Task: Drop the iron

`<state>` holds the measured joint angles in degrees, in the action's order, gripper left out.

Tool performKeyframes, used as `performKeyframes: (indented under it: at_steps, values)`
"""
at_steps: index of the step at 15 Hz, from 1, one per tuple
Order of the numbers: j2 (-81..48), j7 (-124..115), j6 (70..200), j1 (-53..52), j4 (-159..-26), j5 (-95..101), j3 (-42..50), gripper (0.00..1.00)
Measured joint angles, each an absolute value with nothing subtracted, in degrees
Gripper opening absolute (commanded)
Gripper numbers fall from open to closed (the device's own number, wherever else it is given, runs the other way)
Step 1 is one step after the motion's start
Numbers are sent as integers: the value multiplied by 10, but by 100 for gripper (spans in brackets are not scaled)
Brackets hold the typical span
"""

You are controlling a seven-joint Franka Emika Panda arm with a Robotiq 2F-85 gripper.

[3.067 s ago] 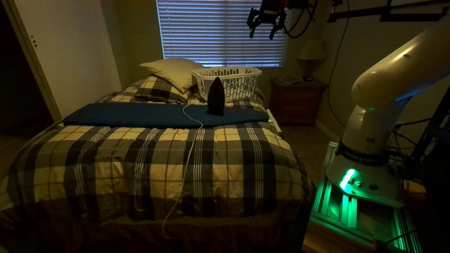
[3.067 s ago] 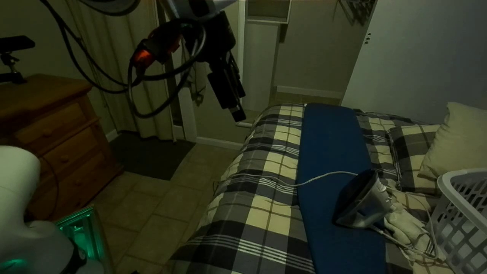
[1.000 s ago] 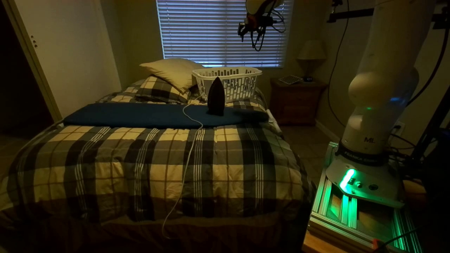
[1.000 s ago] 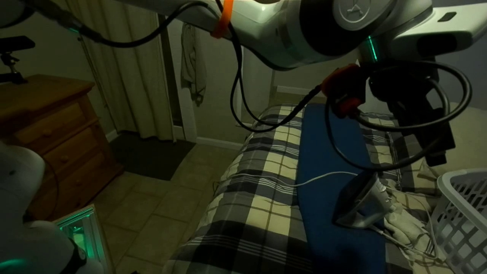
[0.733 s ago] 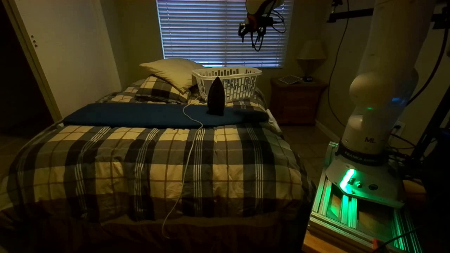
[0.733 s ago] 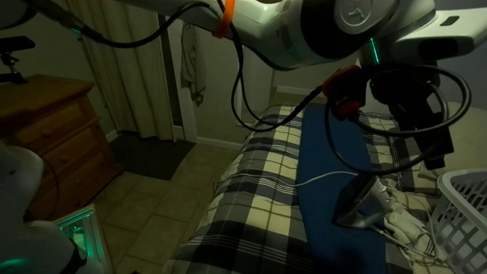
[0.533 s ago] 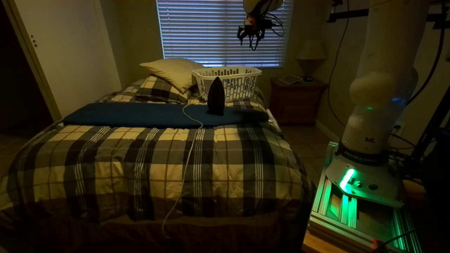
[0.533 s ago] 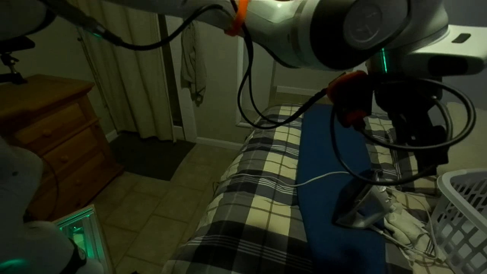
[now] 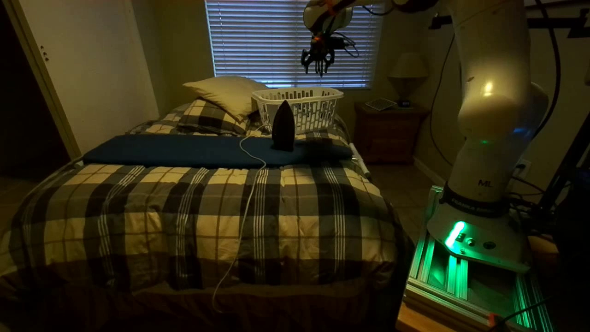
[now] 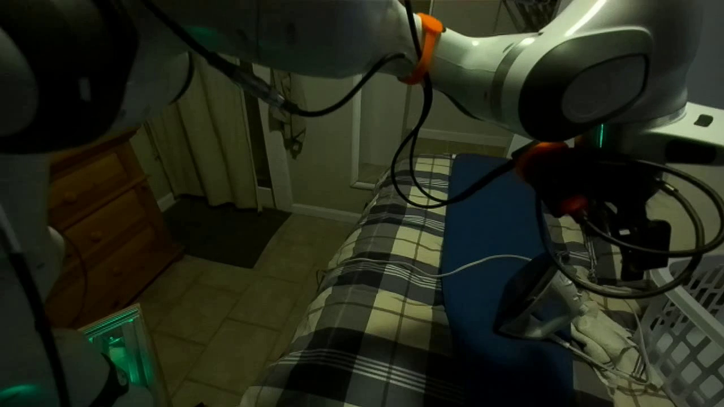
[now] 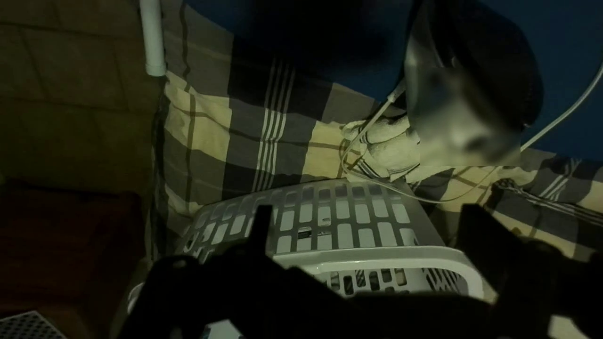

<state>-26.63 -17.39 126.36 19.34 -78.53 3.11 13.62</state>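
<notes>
Fingers [image 11: 480,240] spread apart, I point downward, higher than the iron [image 9: 283,127] and clear of it. It stands on its heel, nose up, on the blue ironing board [image 9: 184,150] that lies across the plaid bed [image 9: 207,198]. Its pale cord [image 10: 492,258] trails over the board and the bed. In my wrist view, the rim of the white basket [image 11: 377,255] shows between my fingers, and a rumpled white cloth [image 11: 391,149] lies just beside the iron.

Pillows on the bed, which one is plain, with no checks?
The cream pillow, the upper one; the plaid pillow below it has dark and light checks.
</notes>
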Motion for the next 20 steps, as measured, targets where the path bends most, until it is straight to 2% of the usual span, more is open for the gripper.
performKeyframes:
  at_steps: [10, 20]
  values:
    - [-430, -130, 1232, 201, -611, 21, 123, 100]
    - [-537, -109, 1229, 237, -471, -42, 78, 100]
